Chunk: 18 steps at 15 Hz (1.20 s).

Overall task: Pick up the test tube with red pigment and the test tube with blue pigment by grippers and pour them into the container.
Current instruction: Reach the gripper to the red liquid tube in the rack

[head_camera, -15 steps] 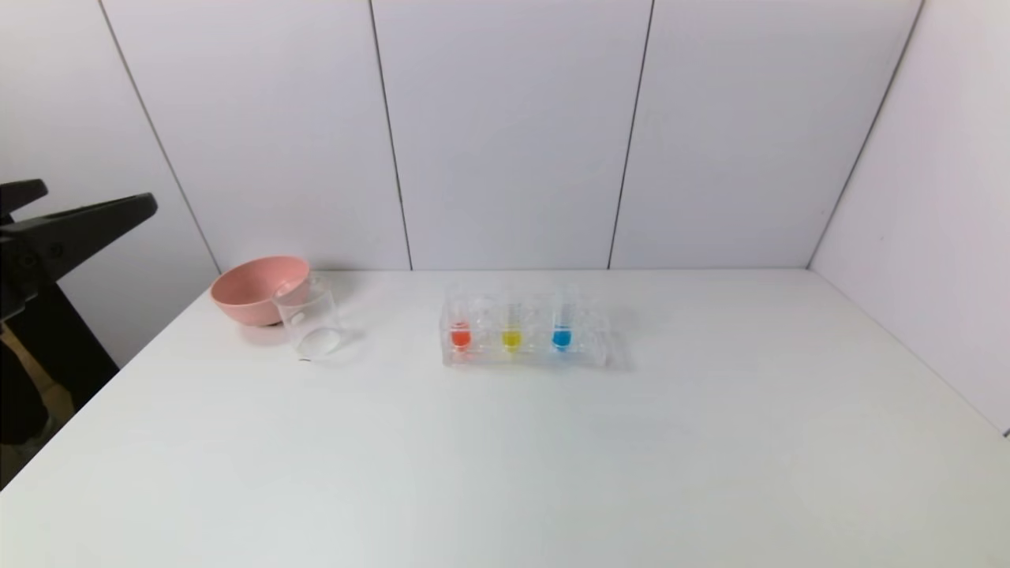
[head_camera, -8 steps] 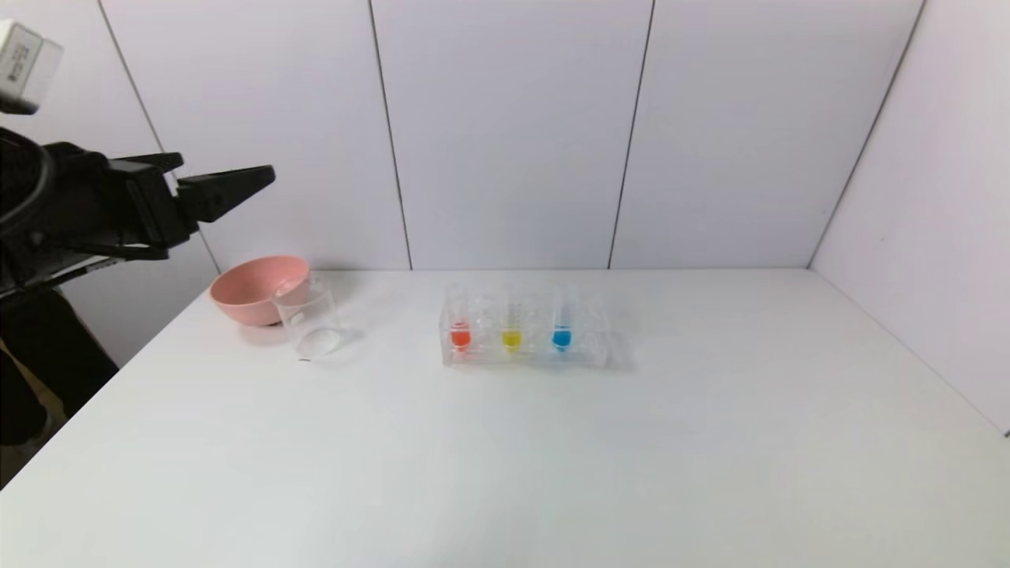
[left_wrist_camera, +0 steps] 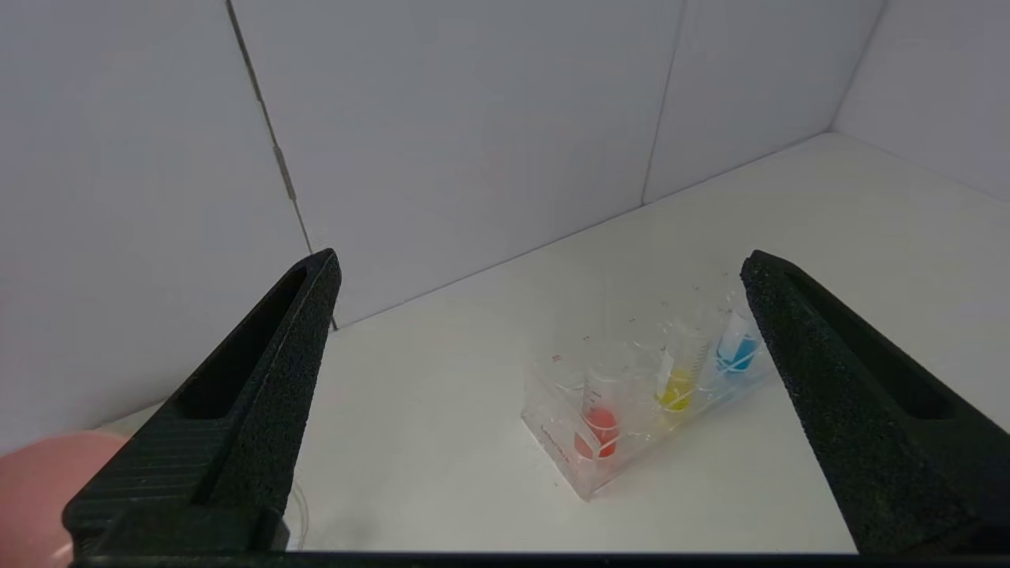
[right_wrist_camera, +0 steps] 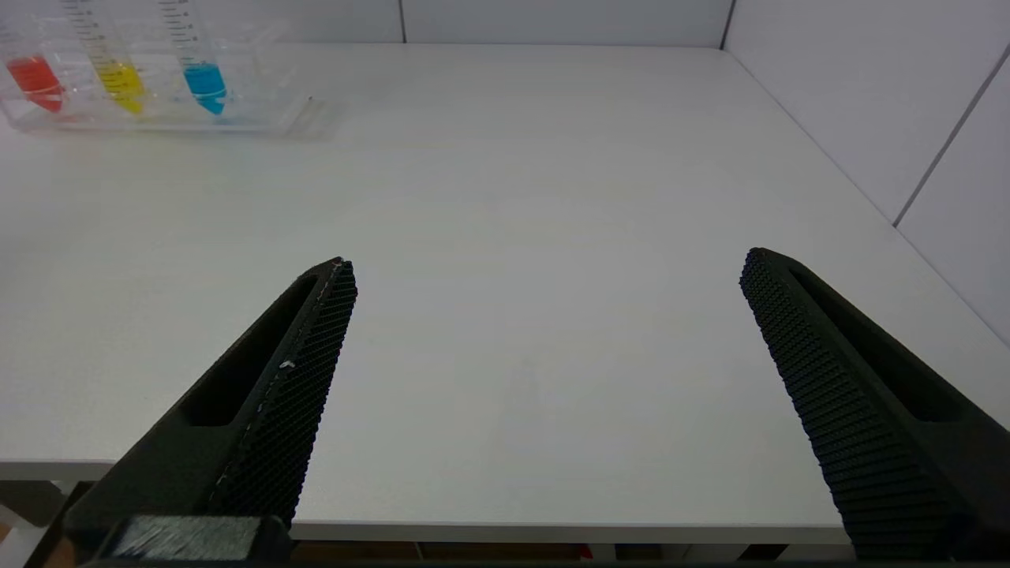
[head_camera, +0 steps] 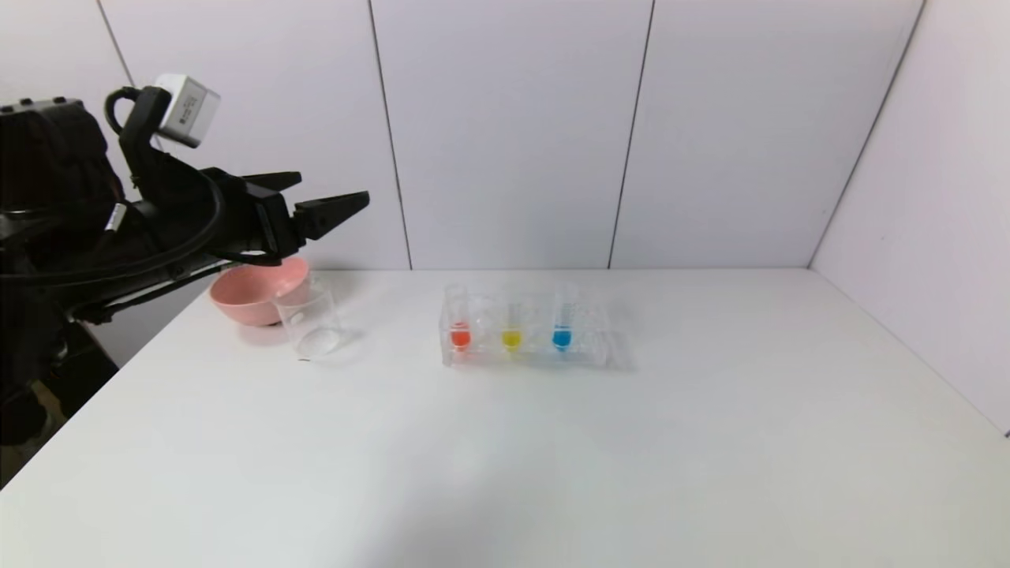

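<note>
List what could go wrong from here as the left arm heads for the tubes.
1. The open left gripper, above the pink bowl, may clip the clear glass beaker beside it.
2. The red-liquid test tube stands close to the yellow-liquid test tube in the clear rack; wide fingers might knock both.

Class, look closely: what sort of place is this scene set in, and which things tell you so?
Probably a small lab-style test bench: a clear rack of tubes holding coloured liquids, a glass beaker and plain white walls boxing in a white table.
</note>
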Tool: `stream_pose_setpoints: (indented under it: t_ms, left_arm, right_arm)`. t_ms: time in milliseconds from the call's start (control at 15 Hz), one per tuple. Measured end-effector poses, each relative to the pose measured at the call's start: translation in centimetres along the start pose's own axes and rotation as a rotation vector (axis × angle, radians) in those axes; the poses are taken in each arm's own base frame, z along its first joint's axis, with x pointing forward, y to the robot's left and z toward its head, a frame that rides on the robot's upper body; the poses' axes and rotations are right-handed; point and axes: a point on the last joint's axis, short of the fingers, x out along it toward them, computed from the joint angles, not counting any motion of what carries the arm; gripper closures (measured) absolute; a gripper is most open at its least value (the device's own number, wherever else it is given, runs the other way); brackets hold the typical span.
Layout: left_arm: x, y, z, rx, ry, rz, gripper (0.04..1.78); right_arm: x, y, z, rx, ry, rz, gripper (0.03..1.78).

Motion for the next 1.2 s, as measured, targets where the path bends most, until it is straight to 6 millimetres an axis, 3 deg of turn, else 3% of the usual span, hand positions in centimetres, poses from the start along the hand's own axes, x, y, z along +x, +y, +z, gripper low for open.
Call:
stream_pose_setpoints:
  t_ms: [333,667,1200]
  left_arm:
    - [2.9,1.0,-2.6,0.023,-0.032,-0.142,0.04]
    - [3.8,1.0,-4.6,0.0,0.017,-0.395,0.04]
    - [5.3,1.4,-7.3,0.03,0.028,-0.562,0.04]
  right_arm:
    - [0.0,0.0,0.0,0.0,0.0,0.0,0.04]
    - [0.0,0.0,0.0,0.0,0.0,0.0,0.04]
    - [0.0,0.0,0.0,0.0,0.0,0.0,0.04]
